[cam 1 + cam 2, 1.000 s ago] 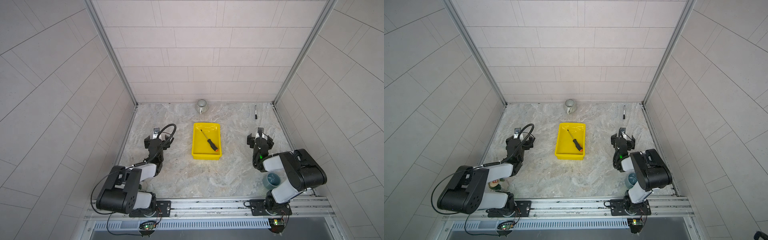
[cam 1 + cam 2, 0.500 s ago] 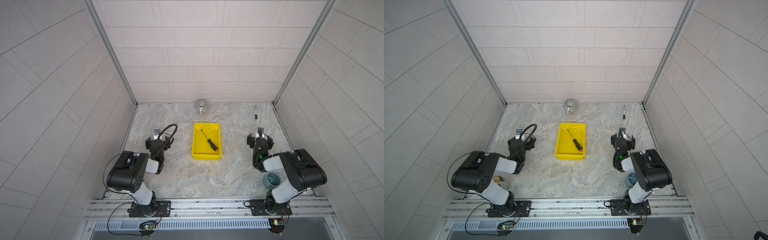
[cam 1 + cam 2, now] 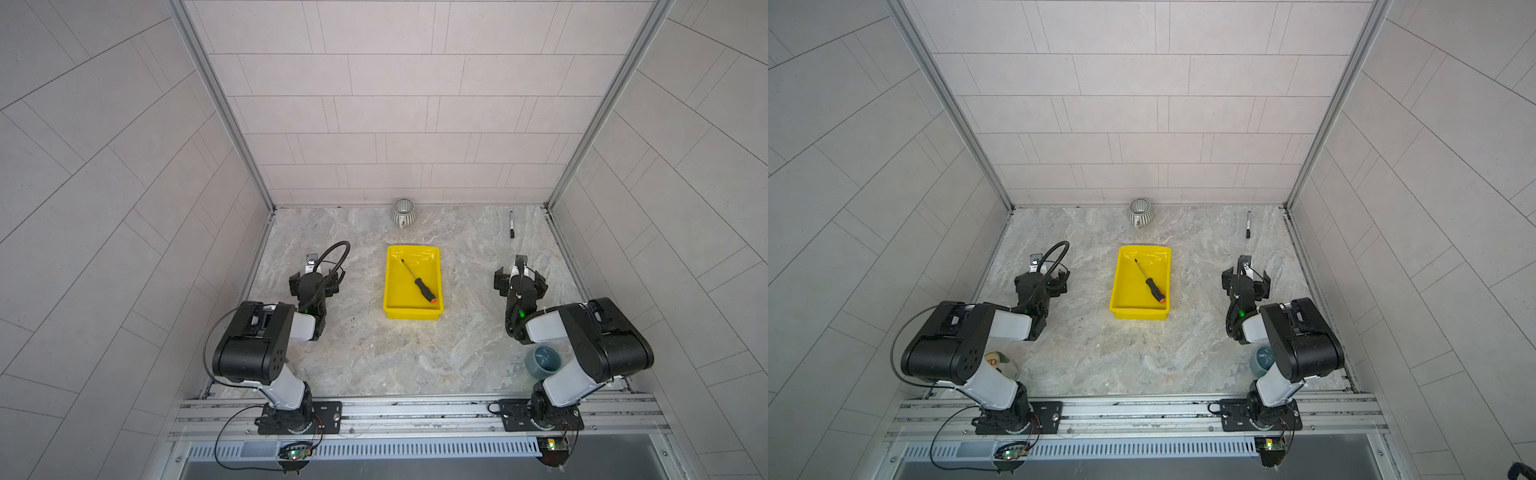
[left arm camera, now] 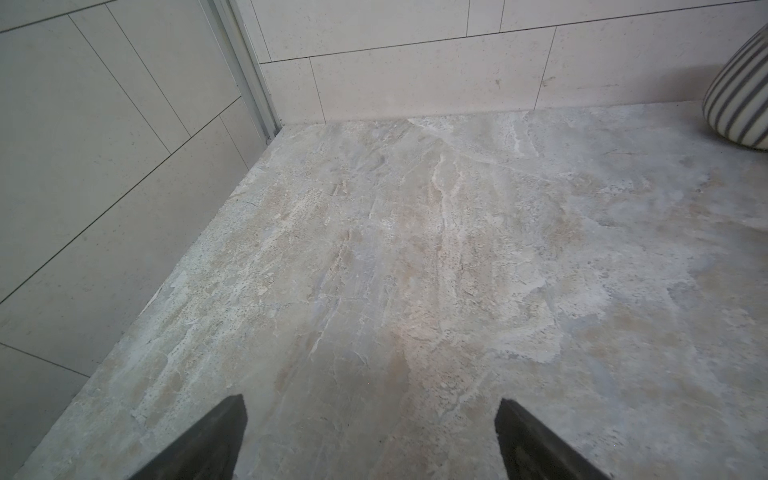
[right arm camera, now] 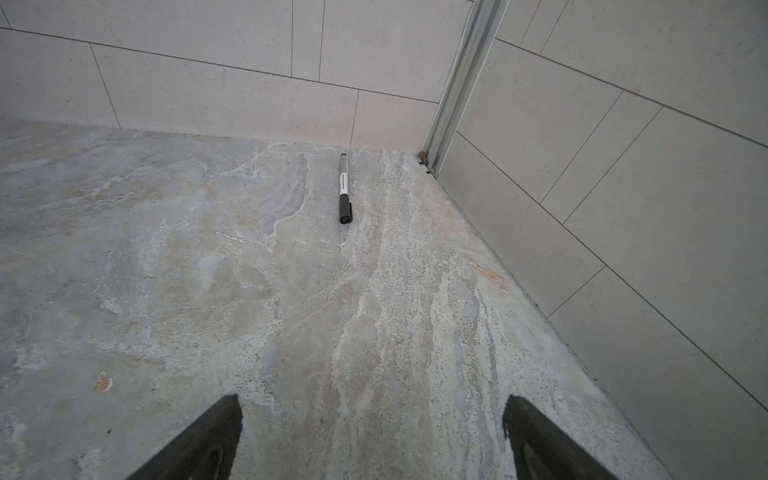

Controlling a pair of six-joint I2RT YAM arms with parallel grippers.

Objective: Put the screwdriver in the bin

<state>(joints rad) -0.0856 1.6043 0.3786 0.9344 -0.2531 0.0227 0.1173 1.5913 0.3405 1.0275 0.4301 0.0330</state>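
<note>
The screwdriver (image 3: pixel 419 282) is lying slantwise inside the bin (image 3: pixel 412 248), midway between both arms. The left jaws and right jaws are hanging wide apart, holding nothing.

Left arm elbow (image 3: pixel 249 345): rising off the table (image 3: pixel 374 357) front-left of the bin (image 3: pixel 413 309), folding from a low sprawl into an upright hunch.
Left forearm (image 3: pixel 301 326): swinging from a long diagonal into a short stub, left of the bin.
Left gripper (image 3: pixel 316 280): easing slightly toward the back, settling level with the bin's middle.
Left arm cable (image 3: pixel 206 345): lifting along with the elbow.
</note>
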